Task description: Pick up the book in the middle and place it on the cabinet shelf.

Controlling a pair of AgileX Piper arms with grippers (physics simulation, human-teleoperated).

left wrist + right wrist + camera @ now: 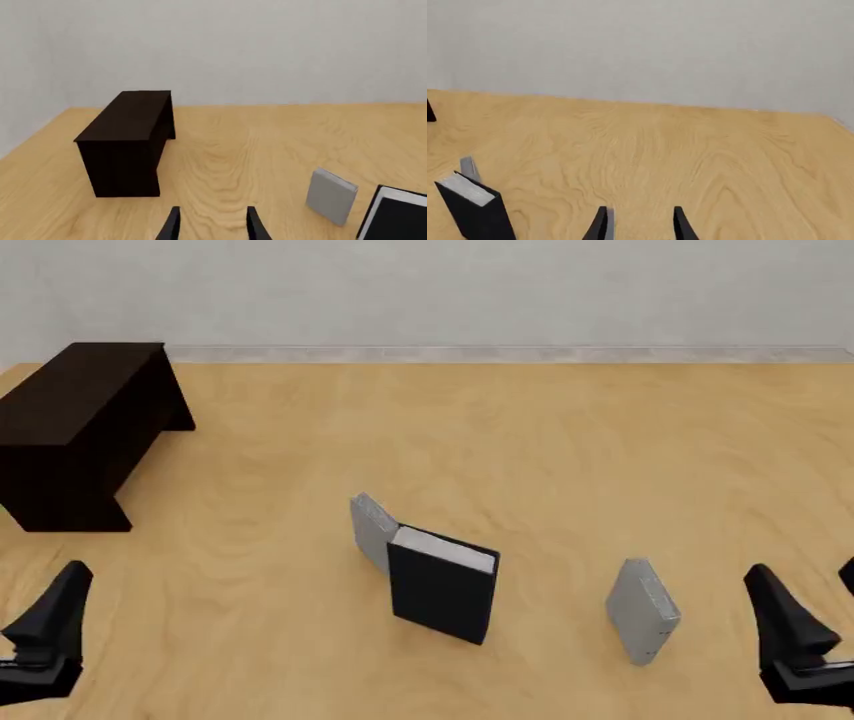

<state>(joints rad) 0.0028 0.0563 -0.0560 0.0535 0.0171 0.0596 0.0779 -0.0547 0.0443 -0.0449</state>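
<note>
Both sets of jaws hang open and empty; the book (445, 585) stands upright on the worktop (534, 460) between them.

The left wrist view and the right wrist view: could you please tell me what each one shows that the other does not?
Only the left wrist view shows the whole dark cabinet shelf, standing on the table. Only the right wrist view shows the table's far right corner and the black book's white page edges from above. Both show the wooden table, the black book, a grey book beside it, the pale wall, and their own open gripper, left and right.
</note>
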